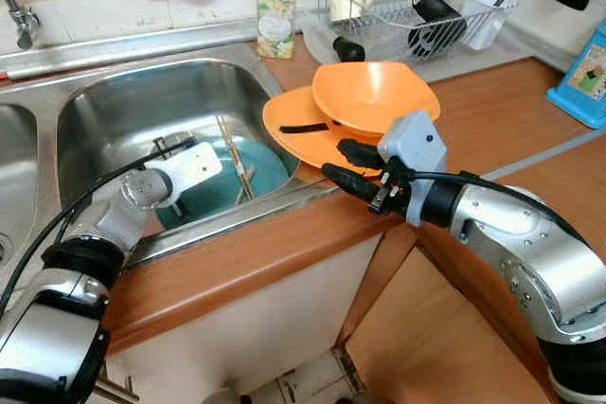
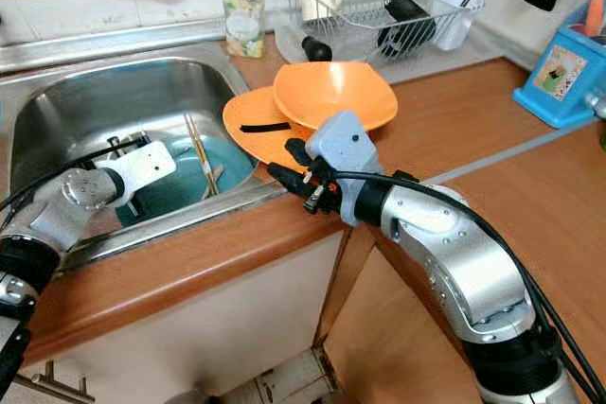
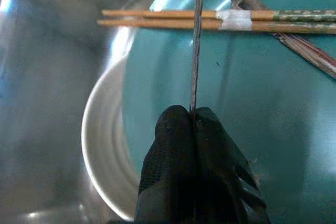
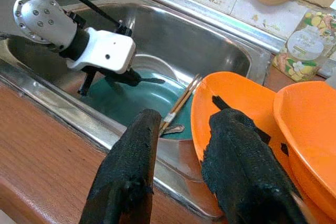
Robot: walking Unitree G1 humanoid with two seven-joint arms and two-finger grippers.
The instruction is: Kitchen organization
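Note:
A teal plate (image 1: 260,172) lies in the steel sink (image 1: 114,111) on top of a white plate (image 3: 102,145). A pair of wooden chopsticks (image 3: 173,19) and a spoon lie across the teal plate. My left gripper (image 3: 194,129) is low over the teal plate, shut on a thin metal utensil (image 3: 195,51) that sticks out past its fingertips. On the counter at the sink's right rim, an orange plate (image 1: 294,106) carries a black strip, and an orange bowl (image 1: 374,92) sits on it. My right gripper (image 4: 181,150) stands open at the orange plate's near edge, holding nothing.
A wire dish rack (image 1: 417,7) with a cup and utensils stands at the back right. A soap bottle (image 1: 276,11) is behind the sink and a blue box (image 1: 582,78) at the far right. The wooden counter (image 1: 502,120) turns a corner at my right.

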